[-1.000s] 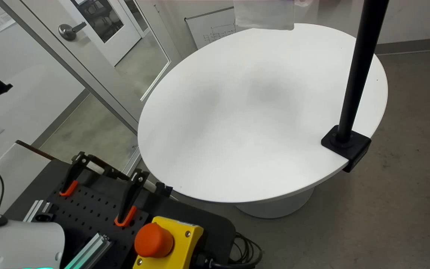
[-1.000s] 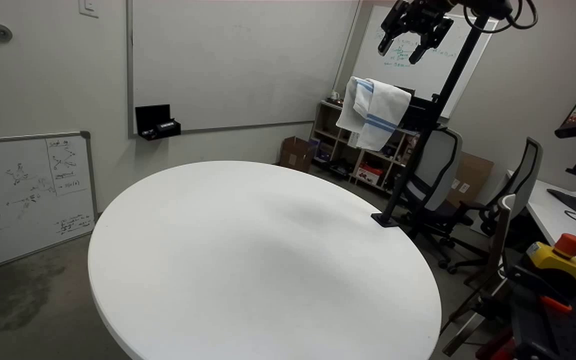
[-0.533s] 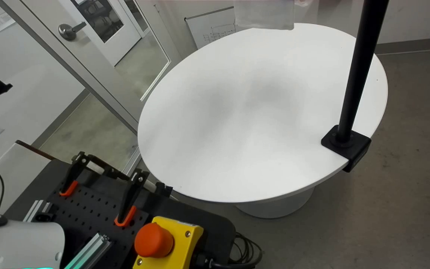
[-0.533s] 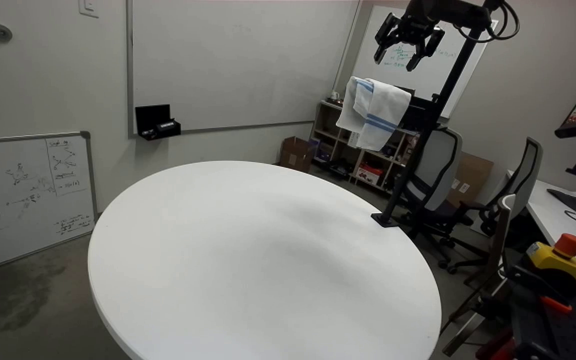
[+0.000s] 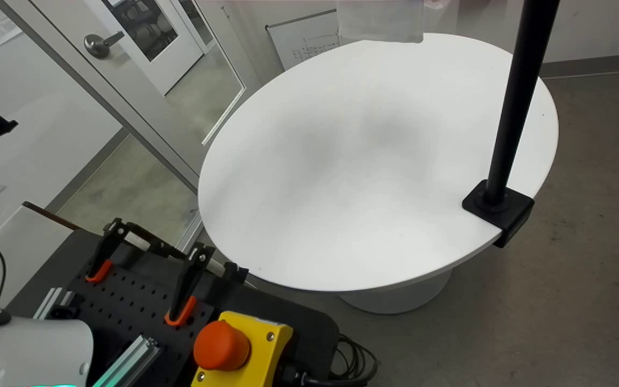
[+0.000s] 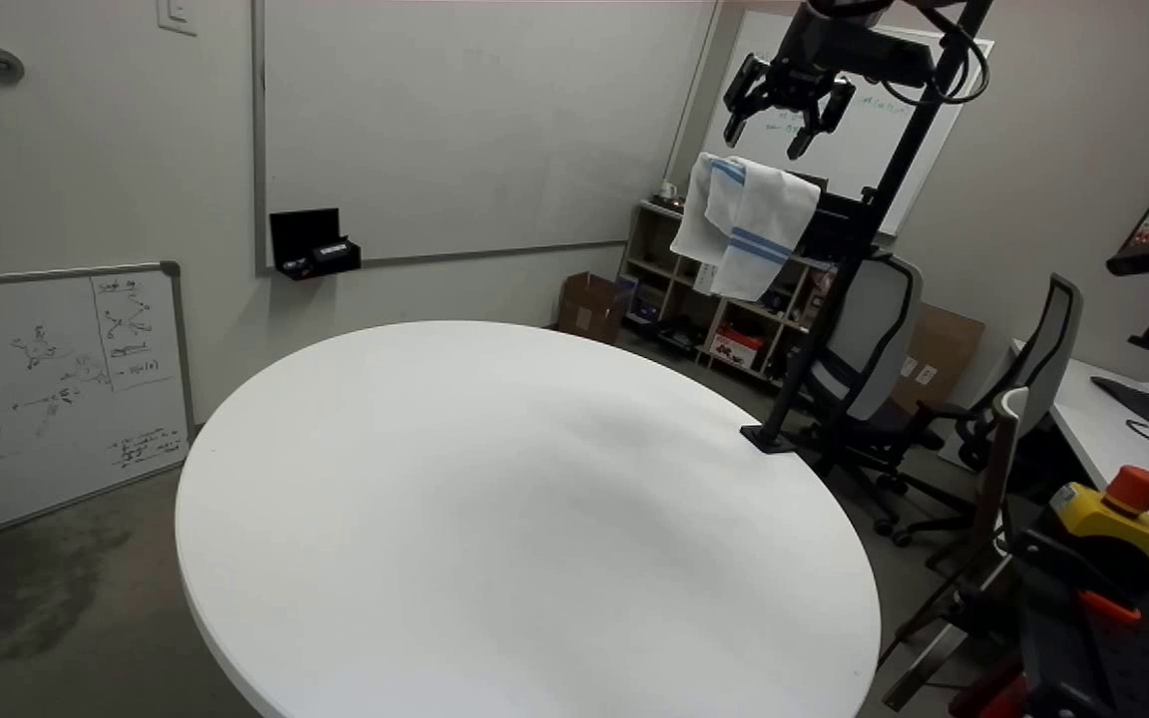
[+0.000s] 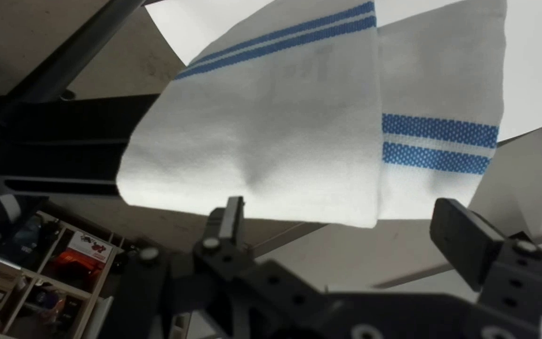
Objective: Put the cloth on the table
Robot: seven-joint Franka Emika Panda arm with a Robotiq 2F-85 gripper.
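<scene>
A white cloth with blue stripes hangs draped over a black bar above the far side of the round white table. Its lower edge shows at the top of an exterior view, and it fills the upper middle of the wrist view. My gripper is open and empty, just above the cloth. In the wrist view the fingers are wide apart, with the cloth's near edge between and beyond them. I cannot tell whether they touch it. The gripper is out of view in an exterior view with the table.
A black pole is clamped to the table edge and carries the bar. The pole also stands upright in an exterior view. A yellow box with a red button sits by the robot base. Chairs and a shelf stand behind.
My gripper has moved down and to the left in an exterior view, closer to the top of the cloth. It stays open. The cloth has not moved.
</scene>
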